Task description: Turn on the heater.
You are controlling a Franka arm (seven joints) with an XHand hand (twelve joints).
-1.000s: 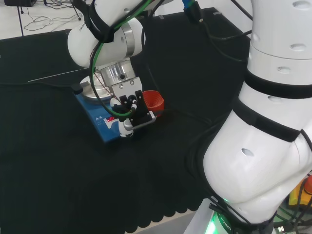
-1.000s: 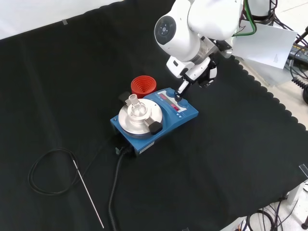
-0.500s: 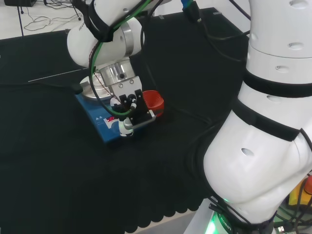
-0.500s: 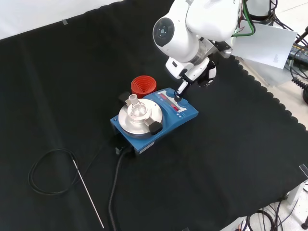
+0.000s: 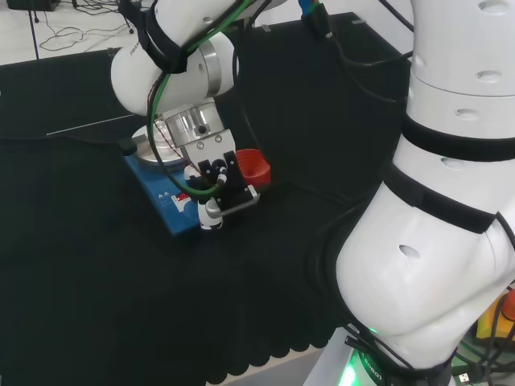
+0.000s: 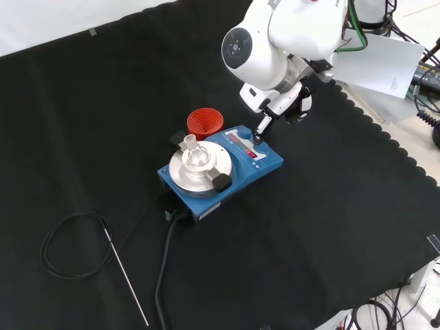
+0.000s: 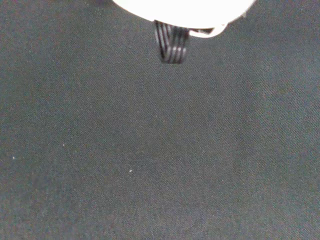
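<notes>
The blue, flat-bodied heater with a round silver top plate (image 6: 220, 165) sits near the middle of the black-cloth desk (image 6: 330, 240) in the front view. A small clear glass vessel (image 6: 194, 152) stands on the plate. A black knob (image 6: 222, 182) sits at the plate's five o'clock edge. The red-lit control strip (image 6: 249, 148) runs along the heater's two o'clock side. Down onto that strip comes the black and white hand (image 6: 265, 124), one straight finger pointing at the panel, its tip touching or just above it; I cannot tell which. The rest of the fingers are hidden behind the arm, so whether they lie apart or curled I cannot tell. In the head view the hand (image 5: 216, 186) hangs over the heater's (image 5: 173, 203) panel end. A red ribbed ring stand (image 6: 204, 122) sits just beside the heater at its twelve o'clock. A black cable (image 6: 165, 265) leaves the heater at seven o'clock. Farther out at eight o'clock lie a coiled black lead (image 6: 72, 244) and a thin metal rod (image 6: 127, 278).
</notes>
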